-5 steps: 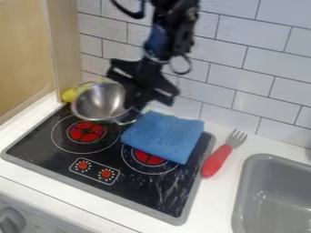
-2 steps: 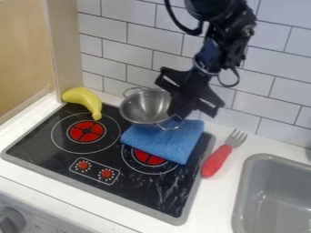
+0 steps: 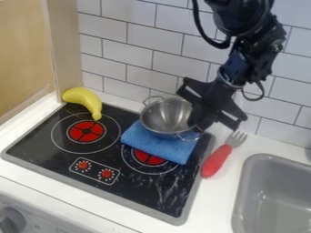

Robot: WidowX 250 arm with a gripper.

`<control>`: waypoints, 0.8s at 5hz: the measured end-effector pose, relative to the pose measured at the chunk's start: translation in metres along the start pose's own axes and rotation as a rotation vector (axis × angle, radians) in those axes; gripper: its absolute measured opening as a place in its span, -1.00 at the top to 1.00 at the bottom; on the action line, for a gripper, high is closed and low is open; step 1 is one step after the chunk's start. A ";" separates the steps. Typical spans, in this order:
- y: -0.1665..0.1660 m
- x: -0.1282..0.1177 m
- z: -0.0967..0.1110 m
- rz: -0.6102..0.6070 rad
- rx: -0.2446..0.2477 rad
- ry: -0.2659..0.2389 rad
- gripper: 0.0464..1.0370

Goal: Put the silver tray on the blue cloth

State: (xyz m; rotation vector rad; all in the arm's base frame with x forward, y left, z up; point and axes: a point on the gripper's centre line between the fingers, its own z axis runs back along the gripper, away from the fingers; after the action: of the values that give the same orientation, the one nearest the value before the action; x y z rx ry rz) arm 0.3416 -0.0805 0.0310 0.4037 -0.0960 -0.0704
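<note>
Clamping the right rim of the silver tray (image 3: 165, 117) with the black gripper (image 3: 198, 121), closing down on that edge; not making out the exact gap. Holding the tray, bowl-like with two loop handles, over the back part of the blue cloth (image 3: 161, 148); not making out whether touching. Seeing the cloth partly covering a red burner (image 3: 147, 158), a yellow banana (image 3: 85, 99) lying at back left, a red-handled fork (image 3: 217, 159) lying beside the stove (image 3: 137, 193).
</note>
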 end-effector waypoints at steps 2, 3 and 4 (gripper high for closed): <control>0.000 0.000 0.002 0.052 0.011 0.022 0.91; 0.001 0.002 0.002 0.098 0.011 0.012 0.57; 0.000 0.002 0.002 0.106 0.009 0.010 0.07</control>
State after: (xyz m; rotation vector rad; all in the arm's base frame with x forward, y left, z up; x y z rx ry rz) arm 0.3431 -0.0812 0.0334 0.4068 -0.1074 0.0365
